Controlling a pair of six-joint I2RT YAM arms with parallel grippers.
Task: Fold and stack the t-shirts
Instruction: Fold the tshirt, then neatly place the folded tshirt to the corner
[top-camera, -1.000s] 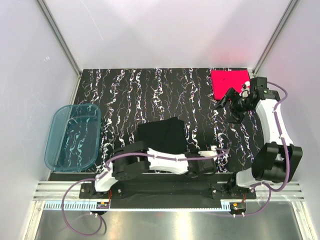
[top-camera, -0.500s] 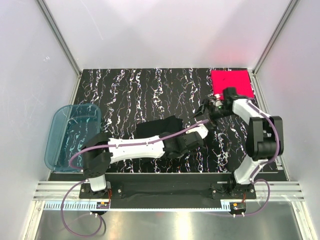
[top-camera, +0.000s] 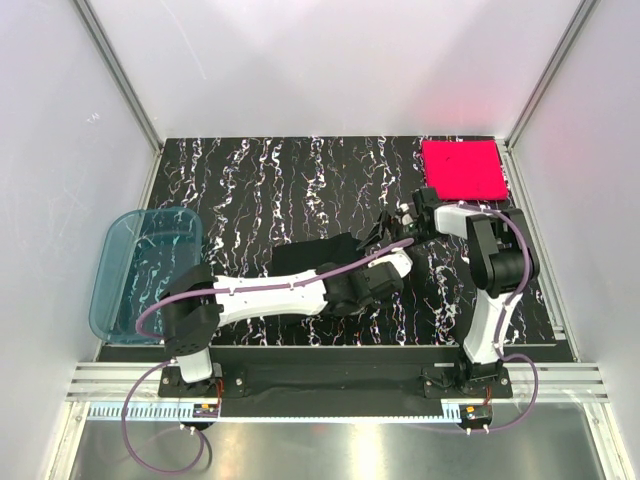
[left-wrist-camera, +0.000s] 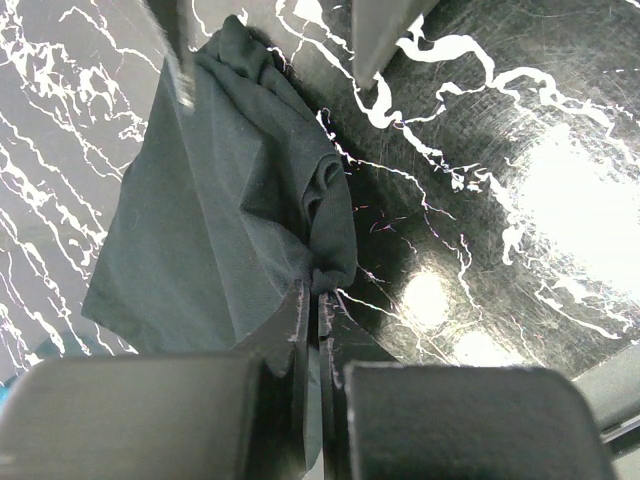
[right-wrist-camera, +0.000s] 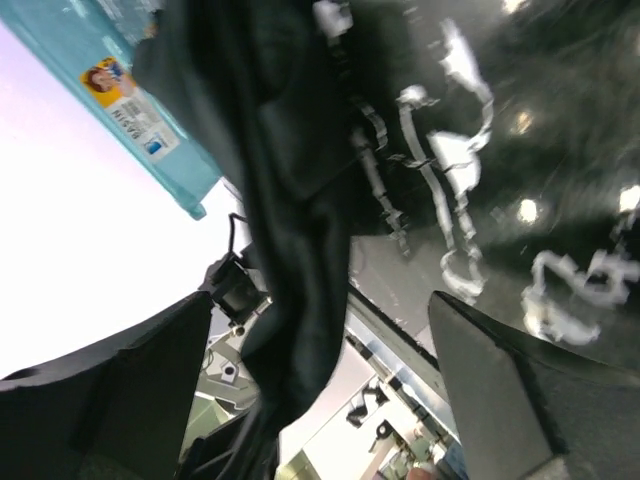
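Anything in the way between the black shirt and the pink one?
Only the right arm: it lies between the black shirt, pinched by the left gripper, and the pink shirt. The right gripper is open beside the black cloth.

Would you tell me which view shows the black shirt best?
The left wrist view: the black shirt is sharp, pinched in the shut left gripper. From above, the arm covers part of it; the right wrist view shows a blurred fold.

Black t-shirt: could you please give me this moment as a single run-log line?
left gripper: shut on black t-shirt | right gripper: open, astride it | pink t-shirt: folded, far-right corner
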